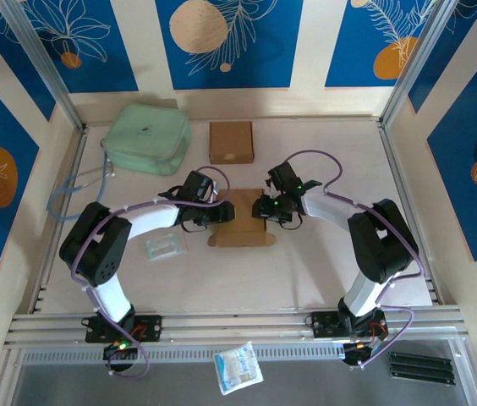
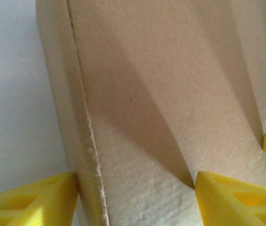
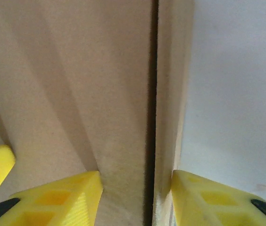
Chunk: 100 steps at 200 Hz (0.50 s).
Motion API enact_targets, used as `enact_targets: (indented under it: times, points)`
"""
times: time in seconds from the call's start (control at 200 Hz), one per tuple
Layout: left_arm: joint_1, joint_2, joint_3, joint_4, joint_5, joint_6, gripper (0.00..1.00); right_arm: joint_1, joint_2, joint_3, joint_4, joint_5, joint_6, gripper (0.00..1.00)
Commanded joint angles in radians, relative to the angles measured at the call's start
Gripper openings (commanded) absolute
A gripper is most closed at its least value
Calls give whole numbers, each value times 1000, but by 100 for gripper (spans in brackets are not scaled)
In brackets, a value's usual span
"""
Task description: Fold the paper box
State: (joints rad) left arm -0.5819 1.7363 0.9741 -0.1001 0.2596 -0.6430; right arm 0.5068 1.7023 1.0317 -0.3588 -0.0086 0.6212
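A: Left gripper (image 1: 219,213)?
B: Open over the paper box's (image 1: 243,218) left wall, yellow fingers (image 2: 34,202) either side.
A: Right gripper (image 1: 264,208)?
B: Closing on the right wall. Box sits mid-table (image 1: 306,271), between both arms.

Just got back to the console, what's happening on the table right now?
Both arms are working the flat brown cardboard box blank at the table's centre. The left gripper straddles its left folded edge; the right gripper straddles its right edge. The box is not yet folded up. A finished brown box and a mint-green pouch sit behind.
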Motion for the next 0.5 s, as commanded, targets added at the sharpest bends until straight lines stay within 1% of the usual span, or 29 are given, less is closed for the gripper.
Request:
enact_targets:
  times: [0.0,0.065,0.14,0.185,0.215,0.265,0.29,0.34,0.425,0.495]
  points:
    - [-17,-32,-27,28,-3,-15,65,31,50,5,10,-37,33,44]
    - [-17,-69,-29,-2,-62,9,67,37,65,2,35,-48,53,44]
    - [-16,-120,-38,-39,-147,33,76,31,85,-3,56,-59,64,39]
    - [-8,-149,-46,-50,-175,34,81,21,92,-13,78,-85,66,36]
    - [-1,-168,-54,-51,-180,31,84,10,96,-24,99,-124,63,35]
    - [21,-185,-66,-42,-158,28,87,-18,98,-46,145,-210,47,33]
    - [31,-189,-70,-36,-135,28,88,-32,97,-56,171,-250,43,27]
    - [55,-186,-69,-35,-87,27,90,-64,103,-76,208,-308,43,22]
    - [86,-173,-77,-17,-42,27,93,-115,123,-84,241,-396,30,21]
    - [111,-164,-93,17,0,23,95,-144,150,-69,239,-440,8,21]
